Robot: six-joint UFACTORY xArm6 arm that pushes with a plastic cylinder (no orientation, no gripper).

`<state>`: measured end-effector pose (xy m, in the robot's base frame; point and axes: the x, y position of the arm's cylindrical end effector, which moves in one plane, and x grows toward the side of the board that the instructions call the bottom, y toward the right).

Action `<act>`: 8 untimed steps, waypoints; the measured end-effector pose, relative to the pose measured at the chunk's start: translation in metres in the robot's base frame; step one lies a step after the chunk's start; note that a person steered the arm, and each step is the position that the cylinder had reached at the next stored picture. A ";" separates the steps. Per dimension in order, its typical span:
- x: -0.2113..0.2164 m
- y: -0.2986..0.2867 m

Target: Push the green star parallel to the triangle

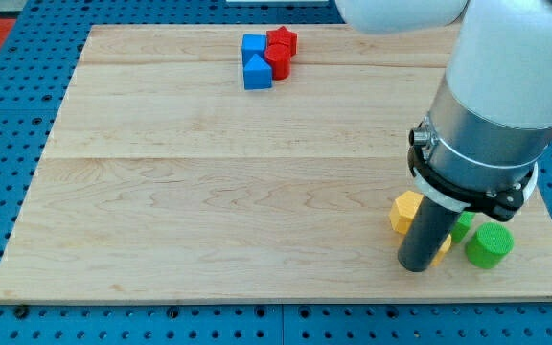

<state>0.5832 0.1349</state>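
My tip (pixel 416 266) rests on the board at the view's lower right. A green block, which may be the star (pixel 462 226), shows just right of the rod, mostly hidden behind it. A green cylinder (pixel 488 245) sits right of that. A yellow block (pixel 405 211) lies just above-left of my tip, and a sliver of another yellow block (pixel 444 246) shows right of the rod. The blue triangle (pixel 257 73) lies near the view's top centre, below a blue cube (pixel 253 46).
A red star (pixel 282 40) and a red cylinder-like block (pixel 278 61) touch the blue blocks on their right. The arm's large grey body (pixel 496 105) covers the upper right of the board. The board's right edge (pixel 549 230) lies close to the green blocks.
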 end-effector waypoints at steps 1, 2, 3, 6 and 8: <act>0.000 -0.007; -0.008 -0.095; -0.057 -0.151; -0.136 0.087; -0.015 0.185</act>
<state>0.5686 0.3197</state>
